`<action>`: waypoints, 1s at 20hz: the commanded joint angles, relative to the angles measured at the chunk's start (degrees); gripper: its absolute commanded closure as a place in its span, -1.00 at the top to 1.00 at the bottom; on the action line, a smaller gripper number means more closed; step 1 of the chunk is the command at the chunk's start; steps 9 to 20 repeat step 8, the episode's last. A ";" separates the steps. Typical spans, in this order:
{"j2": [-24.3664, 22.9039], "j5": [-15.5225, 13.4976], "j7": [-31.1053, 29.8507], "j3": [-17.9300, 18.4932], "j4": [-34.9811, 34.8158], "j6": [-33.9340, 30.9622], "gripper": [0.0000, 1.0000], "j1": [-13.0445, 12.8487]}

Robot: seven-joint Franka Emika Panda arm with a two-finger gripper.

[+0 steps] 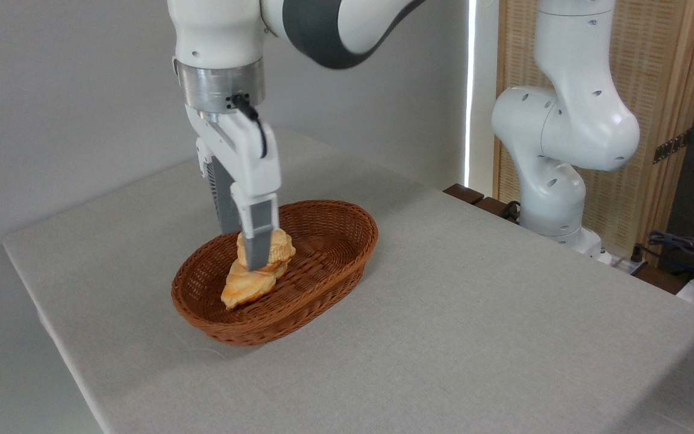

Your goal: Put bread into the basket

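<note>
Bread [256, 278], both pieces, lies inside the basket [335, 265]; gripper [249, 256] is at the upper piece, whether still clamped unclear. Placing step; next, lift clear.

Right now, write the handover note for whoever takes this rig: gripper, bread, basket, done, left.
Gripper: down inside the basket, fingers astride the round bread piece; whether they still clamp it cannot be told.
Bread: the round piece sits on top of the elongated piece, both within the basket on the table.
Done: both pieces are in the basket.
Left: lift clear.
</note>
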 commanded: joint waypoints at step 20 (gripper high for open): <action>-0.23 3.24 -5.10 5.73 1.40 -2.16 1.00 -0.66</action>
